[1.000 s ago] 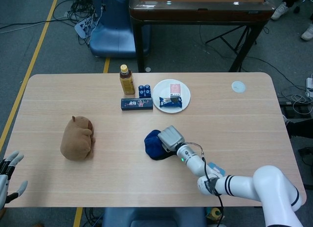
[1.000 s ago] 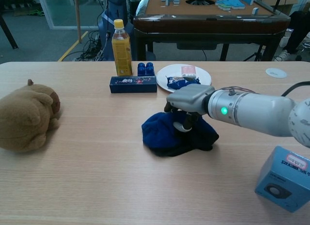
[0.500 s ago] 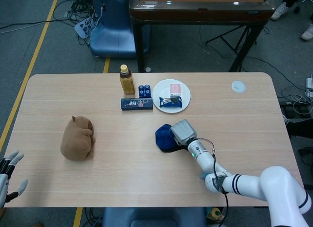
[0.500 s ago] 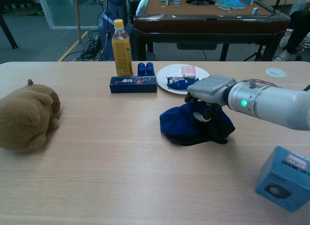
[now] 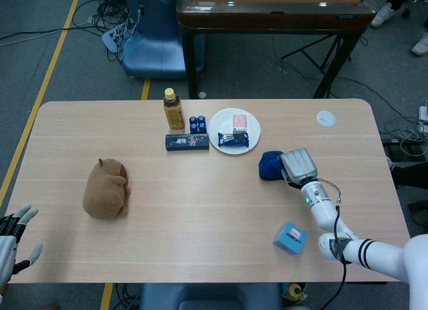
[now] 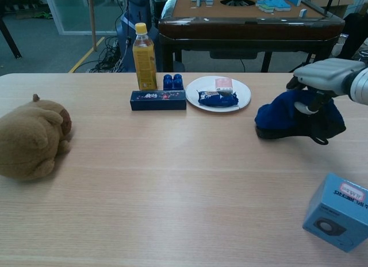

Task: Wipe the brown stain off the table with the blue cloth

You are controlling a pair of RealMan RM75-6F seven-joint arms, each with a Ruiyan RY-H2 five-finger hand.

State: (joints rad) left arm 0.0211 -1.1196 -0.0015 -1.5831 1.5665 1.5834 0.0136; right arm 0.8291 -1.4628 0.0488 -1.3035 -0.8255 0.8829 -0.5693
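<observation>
My right hand [image 6: 322, 83] presses fingers-down on the soft, dark blue cloth [image 6: 287, 118], bunched at three o'clock of the table [image 6: 172, 180]; I judge top-centre the best hold.

Right hand [image 5: 298, 166] palm-down, fingers curled, low over the table; left hand [image 5: 13, 242] open-fingered at the table's edge.

In the head view, a plush toy [image 5: 105, 188] lies left of centre on the table [image 5: 167, 216]. A bottle [image 5: 174, 109], box [image 5: 187, 142] and plate [image 5: 234, 131] cluster upper middle. The cloth [image 5: 270, 166] under the right hand [image 5: 298, 166] sits right of the plate; a small carton [image 5: 290, 238] lies lower right.
</observation>
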